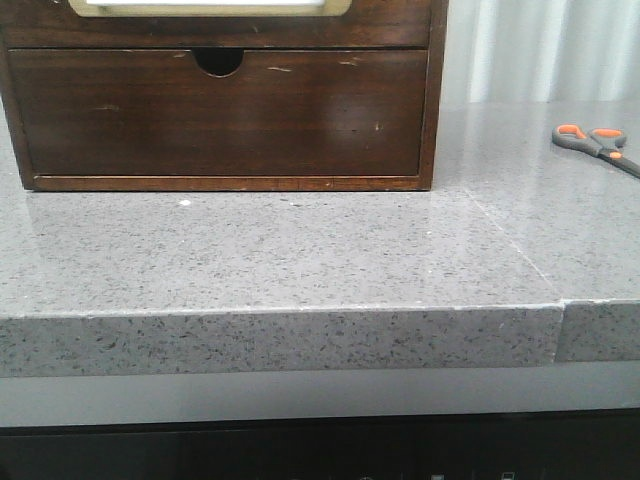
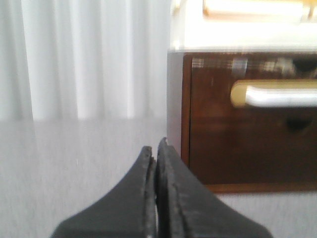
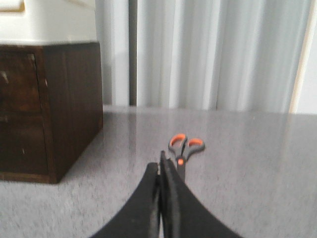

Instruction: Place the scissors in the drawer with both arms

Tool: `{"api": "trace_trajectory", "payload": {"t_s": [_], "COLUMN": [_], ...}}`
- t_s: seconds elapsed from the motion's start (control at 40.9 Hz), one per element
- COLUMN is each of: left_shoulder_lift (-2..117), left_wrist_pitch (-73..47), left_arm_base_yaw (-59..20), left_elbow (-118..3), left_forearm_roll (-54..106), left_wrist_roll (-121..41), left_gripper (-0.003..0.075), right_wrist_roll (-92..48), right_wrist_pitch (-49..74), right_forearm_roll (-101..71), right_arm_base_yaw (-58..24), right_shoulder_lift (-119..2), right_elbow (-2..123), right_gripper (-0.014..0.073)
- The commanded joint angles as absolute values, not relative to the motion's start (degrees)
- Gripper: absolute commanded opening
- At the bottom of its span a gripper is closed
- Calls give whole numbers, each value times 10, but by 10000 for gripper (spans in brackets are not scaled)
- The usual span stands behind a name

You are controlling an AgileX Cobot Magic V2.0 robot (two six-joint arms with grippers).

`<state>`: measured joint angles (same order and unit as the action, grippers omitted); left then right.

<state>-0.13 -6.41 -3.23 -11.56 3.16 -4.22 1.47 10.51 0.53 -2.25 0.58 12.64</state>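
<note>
A: Where are the scissors (image 1: 598,146)?

B: Flat on the grey counter (image 1: 300,250), well right of the cabinet (image 1: 220,120); the panelled drawer (image 1: 215,15) sits shut.

A: Your fingers?

B: My left gripper (image 2: 155,148) and right gripper (image 3: 163,161) are both closed, empty.

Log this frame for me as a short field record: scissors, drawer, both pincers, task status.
scissors: lying flat on the grey counter, right of the cabinet, untouched
drawer: the one with the cream-framed white panel, appears closed
left pincer: shut, empty, low over the counter beside the cabinet's corner
right pincer: shut, empty, pointed at the scissors, short of the handles
task status: nothing grasped, drawer not yet opened
</note>
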Motion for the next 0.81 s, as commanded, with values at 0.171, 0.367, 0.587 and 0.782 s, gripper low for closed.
{"api": "trace_trajectory", "payload": {"t_s": [0.171,0.367,0.587,0.782], "left_shoulder_lift": [62,136,197,229], "left_wrist_pitch": [-149,-217,-266,-308], "left_arm_base_yaw": [-37,-37,-37,-37], "left_elbow": [-318,-420,-443,-429], "left_forearm_roll": [40,62,62,62], "left_wrist_roll": [-38,-38,-38,-38], "left_gripper": [-20,-20,-20,-20], "right_wrist_roll": [16,16,16,16], "right_wrist_pitch": [139,193,284,326], "right_forearm_roll": [4,7,24,24], "right_arm_base_yaw": [-22,-22,-22,-22], "right_shoulder_lift": [-71,-159,-258,-316], "right_elbow": [281,368,413,413], "right_gripper": [-69,-69,-69,-69]}}
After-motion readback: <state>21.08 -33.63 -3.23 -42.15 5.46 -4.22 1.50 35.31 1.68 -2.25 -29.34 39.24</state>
